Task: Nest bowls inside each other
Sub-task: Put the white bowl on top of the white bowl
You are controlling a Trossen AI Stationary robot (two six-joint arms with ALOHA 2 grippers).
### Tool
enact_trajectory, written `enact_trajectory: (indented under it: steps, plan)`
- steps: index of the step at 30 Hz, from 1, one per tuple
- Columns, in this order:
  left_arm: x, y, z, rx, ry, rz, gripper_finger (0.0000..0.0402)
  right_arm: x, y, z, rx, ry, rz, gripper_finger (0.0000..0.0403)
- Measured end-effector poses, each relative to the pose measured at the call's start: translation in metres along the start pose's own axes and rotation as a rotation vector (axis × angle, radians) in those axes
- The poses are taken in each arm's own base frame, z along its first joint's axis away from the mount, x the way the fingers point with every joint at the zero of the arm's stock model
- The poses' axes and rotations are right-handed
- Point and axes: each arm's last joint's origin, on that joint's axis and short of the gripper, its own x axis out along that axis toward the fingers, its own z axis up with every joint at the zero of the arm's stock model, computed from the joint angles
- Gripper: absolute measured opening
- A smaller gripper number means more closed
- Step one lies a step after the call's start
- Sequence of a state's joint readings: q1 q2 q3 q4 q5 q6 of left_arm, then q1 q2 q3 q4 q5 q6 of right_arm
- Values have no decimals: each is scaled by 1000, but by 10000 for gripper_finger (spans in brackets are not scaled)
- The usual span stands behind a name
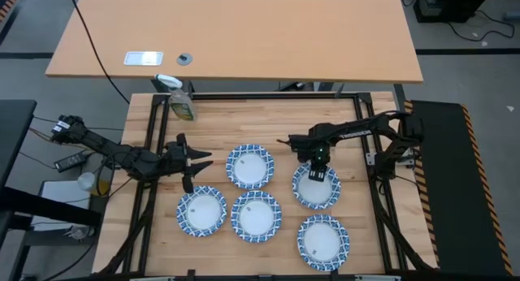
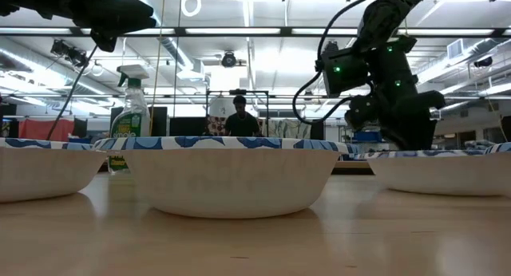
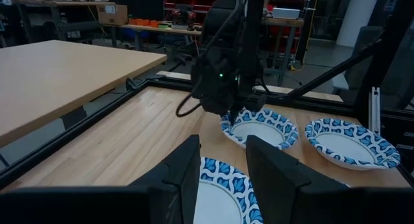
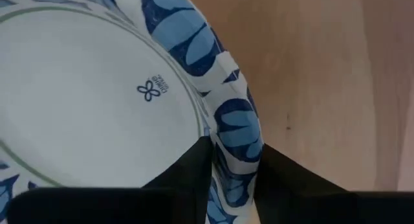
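Several shallow white bowls with blue-patterned rims sit on their bases on the wooden table (image 1: pixel 244 123). My right gripper (image 1: pixel 318 169) points down at the far rim of the right-hand bowl (image 1: pixel 316 188), part open astride that rim; it also shows in the right wrist view (image 4: pixel 236 179). My left gripper (image 1: pixel 195 161) hangs level and open over the table's left side, between the far-centre bowl (image 1: pixel 250 166) and the near-left bowl (image 1: pixel 201 211), with nothing between its fingers (image 3: pixel 187 166). My right gripper straddles the bowl's patterned rim (image 4: pixel 236 130) at its far edge, one finger (image 4: pixel 187 175) inside the bowl and the other outside. The fingers come from above, pointing down. The rim is between them. The bowl (image 3: pixel 262 128) appears to rest on the table.
Two more bowls lie near the front, at the centre (image 1: pixel 255 217) and at the right (image 1: pixel 322 241). A green-labelled spray bottle (image 1: pixel 180 98) stands at the far left corner. A black frame (image 1: pixel 268 96) rims the table. A person (image 2: pixel 239 116) stands far back in the room.
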State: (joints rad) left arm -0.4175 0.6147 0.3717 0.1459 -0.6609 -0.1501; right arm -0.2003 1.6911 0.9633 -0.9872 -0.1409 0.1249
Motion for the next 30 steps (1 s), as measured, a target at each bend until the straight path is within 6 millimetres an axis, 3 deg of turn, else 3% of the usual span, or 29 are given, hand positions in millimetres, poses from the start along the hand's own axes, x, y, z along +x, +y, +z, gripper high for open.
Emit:
enact_trajectory:
  steps: [13,30]
  plan:
    - [0,0,1,0,-7,-1,130,-59,-23,18,36,-260,88,101]
    - [0,0,1,2,-7,-1,130,-64,-40,20,23,-295,186,90]
